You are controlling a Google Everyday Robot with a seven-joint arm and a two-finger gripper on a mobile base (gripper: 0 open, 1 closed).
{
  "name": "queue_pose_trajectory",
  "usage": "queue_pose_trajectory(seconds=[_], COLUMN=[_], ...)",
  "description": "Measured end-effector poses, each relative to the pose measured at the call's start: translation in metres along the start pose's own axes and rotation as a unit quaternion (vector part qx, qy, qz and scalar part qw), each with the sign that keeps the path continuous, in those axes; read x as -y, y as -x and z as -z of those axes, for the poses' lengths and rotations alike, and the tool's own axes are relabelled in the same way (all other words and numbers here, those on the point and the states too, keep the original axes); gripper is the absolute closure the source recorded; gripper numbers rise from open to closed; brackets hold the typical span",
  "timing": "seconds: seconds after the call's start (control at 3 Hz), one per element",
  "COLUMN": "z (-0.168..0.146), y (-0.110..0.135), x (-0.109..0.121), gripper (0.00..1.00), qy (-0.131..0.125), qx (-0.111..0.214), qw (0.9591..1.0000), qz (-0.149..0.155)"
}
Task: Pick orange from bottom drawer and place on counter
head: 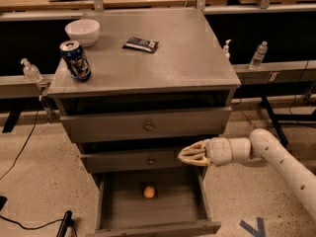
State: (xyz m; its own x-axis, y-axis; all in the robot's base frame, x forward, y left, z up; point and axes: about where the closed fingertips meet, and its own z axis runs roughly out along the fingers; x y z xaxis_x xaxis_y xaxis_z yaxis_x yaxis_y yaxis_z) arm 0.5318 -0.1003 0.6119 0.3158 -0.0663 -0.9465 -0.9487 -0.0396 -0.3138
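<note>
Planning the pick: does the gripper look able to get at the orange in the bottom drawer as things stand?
Probably yes. The bottom drawer is pulled open, the orange lies alone on its floor, and the gripper hovers just above its right side with nothing between.

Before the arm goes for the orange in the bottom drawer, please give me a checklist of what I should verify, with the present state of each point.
1. Bottom drawer open: ok.
2. Orange in sight, alone on the drawer floor: ok.
3. Gripper over the orange: not ok; it hangs to the right, in front of the middle drawer.
4. Bare space on the counter: ok; bowl, can and dark packet sit on its left and back part.
5. Orange lying still: cannot tell.
</note>
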Motion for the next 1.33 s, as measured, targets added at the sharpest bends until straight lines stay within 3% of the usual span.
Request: queue_pose_trajectory(seconds=[0.67,1.33], z=[-0.0039,-0.0054], y=[0.0004,-0.0021], x=[-0.0003,-0.0019], gripper=[0.05,0.00], qy=[0.003,-0.001], qx=[0.002,0.002], qw=[1.0000,1.0000], qz=[0.000,-0.008])
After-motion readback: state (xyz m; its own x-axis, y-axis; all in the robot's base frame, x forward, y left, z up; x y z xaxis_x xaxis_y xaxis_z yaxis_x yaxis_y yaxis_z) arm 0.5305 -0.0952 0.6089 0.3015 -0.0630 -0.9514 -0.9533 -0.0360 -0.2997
